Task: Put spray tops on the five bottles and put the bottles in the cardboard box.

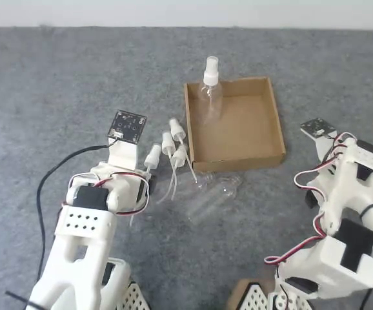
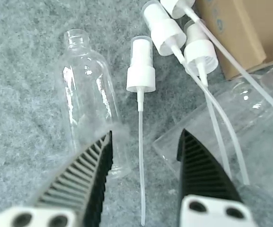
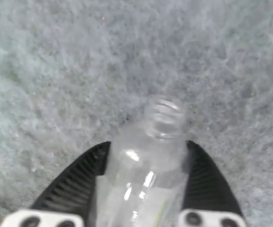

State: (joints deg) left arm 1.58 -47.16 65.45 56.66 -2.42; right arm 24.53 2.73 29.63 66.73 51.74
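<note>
Left arm (image 1: pixel 86 223) and right arm (image 1: pixel 354 194): white plastic, black motors (image 1: pixel 355 248), red-black cables (image 1: pixel 306 175); left gripper (image 2: pixel 146 135) has ribbed black fingers (image 2: pixel 91 172).

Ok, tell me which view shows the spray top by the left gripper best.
The left wrist view: the spray top lies full length, white head and thin tube, framed by the open left gripper's fingers. The high view shows it small beside the left arm. The right wrist view faces the bottle in the right gripper.
</note>
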